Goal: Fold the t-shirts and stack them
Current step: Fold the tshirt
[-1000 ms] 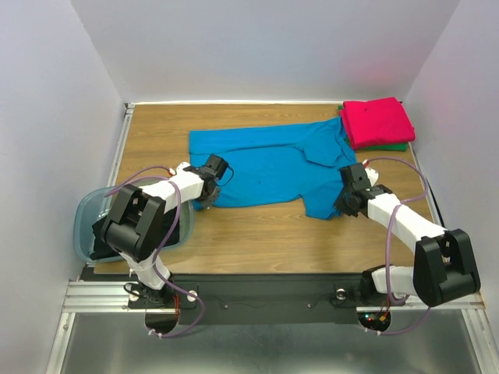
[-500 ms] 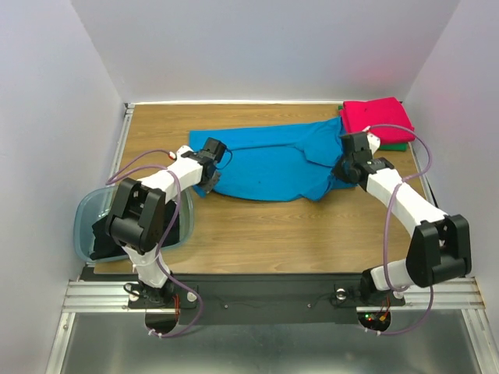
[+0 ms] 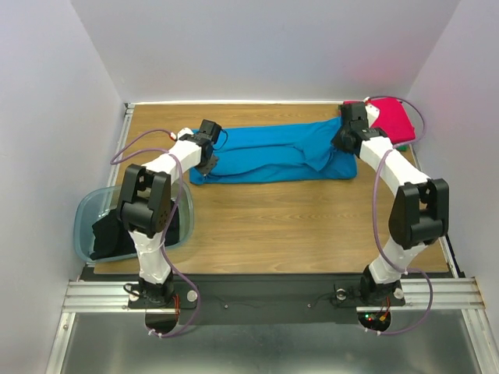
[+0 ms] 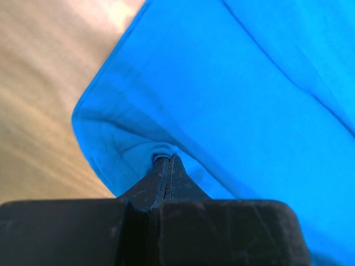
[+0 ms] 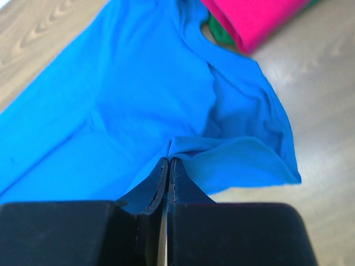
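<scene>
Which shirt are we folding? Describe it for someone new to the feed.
Far across the wooden table, the bright blue t-shirt lies as a long left-to-right band. Unlike the folded red-pink shirt in the far right corner, the left gripper and right gripper pinch its ends.

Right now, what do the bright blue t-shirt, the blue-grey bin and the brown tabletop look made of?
The bright blue t-shirt looks like soft matte knit cloth, probably cotton: it drapes and creases. The translucent blue-grey bin looks like smooth plastic: tinted, see-through rim. The tabletop shows brown wood grain with a slight sheen; solid wood or laminate, cannot tell.
</scene>
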`<state>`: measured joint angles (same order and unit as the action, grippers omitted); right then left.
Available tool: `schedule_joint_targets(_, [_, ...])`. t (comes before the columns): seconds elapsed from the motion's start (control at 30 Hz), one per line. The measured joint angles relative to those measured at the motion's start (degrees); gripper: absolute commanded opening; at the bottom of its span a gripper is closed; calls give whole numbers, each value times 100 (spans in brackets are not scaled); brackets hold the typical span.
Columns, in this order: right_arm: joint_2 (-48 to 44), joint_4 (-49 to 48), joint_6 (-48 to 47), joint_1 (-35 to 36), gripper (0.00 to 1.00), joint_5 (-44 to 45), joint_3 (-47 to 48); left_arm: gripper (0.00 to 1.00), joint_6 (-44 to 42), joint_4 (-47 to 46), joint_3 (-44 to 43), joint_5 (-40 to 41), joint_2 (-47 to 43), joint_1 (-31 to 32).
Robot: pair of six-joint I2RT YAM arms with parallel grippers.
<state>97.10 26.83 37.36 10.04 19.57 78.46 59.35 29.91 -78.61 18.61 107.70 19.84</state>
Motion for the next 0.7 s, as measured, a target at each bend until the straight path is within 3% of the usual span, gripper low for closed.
schedule_joint_targets(0.3, [988,-28,-238,-153,1,-35,977,0,-509,127,-662,-181,483,-282])
schedule_joint_targets(0.63, [1486,-24,-483,-260,1,-76,1515,0,-1126,293,-1731,-293,1174,-507])
schedule_joint_targets(0.67, [1537,-24,-503,-275,1,-96,1572,4,-1150,313,-1770,-308,1220,-520])
schedule_joint_targets(0.7, [1606,-11,-529,-286,4,-127,1672,27,-1178,317,-1794,-326,1270,-535])
